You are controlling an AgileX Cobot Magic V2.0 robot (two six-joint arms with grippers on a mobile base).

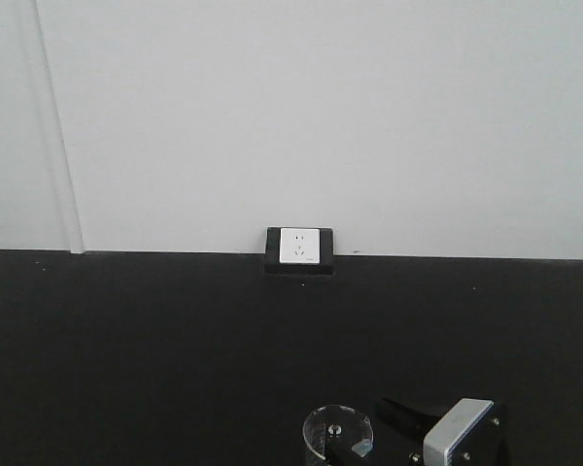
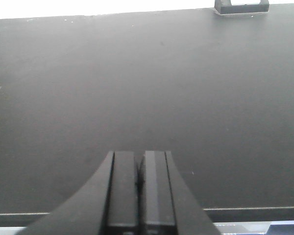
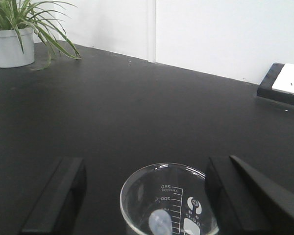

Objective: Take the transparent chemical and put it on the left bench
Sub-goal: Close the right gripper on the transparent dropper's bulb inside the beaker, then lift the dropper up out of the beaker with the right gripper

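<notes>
Fingers of the right gripper (image 3: pixel 144 161) stood apart, flanking the transparent chemical (image 3: pixel 166 196) upright on the black worktop (image 3: pixel 137 107). Fingers of the left gripper (image 2: pixel 139 159) were pressed together.

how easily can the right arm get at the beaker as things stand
Likely yes: the right gripper is open, its fingers either side of the beaker, with nothing else between.

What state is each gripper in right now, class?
Left gripper: shut, holding nothing.
Right gripper: open, fingers either side of the small clear glass beaker, not gripping it.
</notes>
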